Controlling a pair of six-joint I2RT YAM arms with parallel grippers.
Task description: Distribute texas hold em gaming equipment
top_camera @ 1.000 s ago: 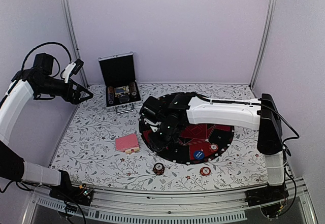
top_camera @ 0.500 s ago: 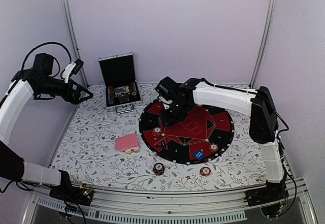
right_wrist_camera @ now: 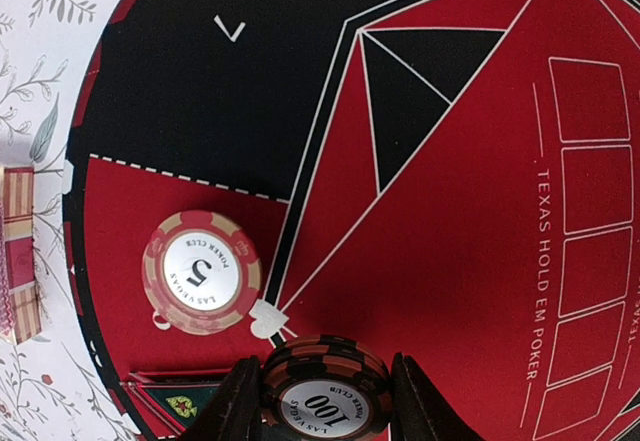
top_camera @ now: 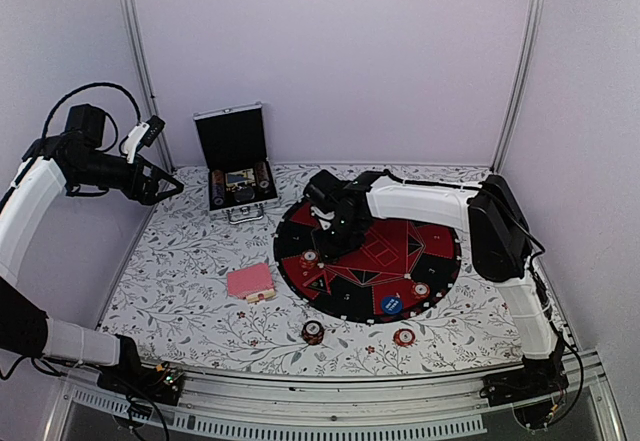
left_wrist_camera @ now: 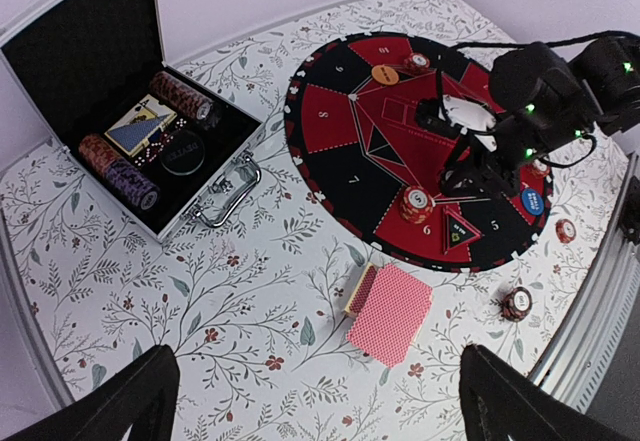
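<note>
Mat (top_camera: pixel 385 256) is filling right side of table (top_camera: pixel 180 291), its numbered wedges serving as player seats, I judge. Case (top_camera: pixel 235 166) is sitting open far left, close to mat's rim. Deck (top_camera: pixel 250 281) is lying just beside mat's left rim. My left gripper (left_wrist_camera: pixel 320 401) is hanging wide, empty. My right gripper (right_wrist_camera: pixel 325 419) is pinching dark 100 chip (right_wrist_camera: pixel 325 376) edgewise over mat, near 5 chip (right_wrist_camera: pixel 202 271) lying on red wedge. Bare black wedge beside is offering landing room.
</note>
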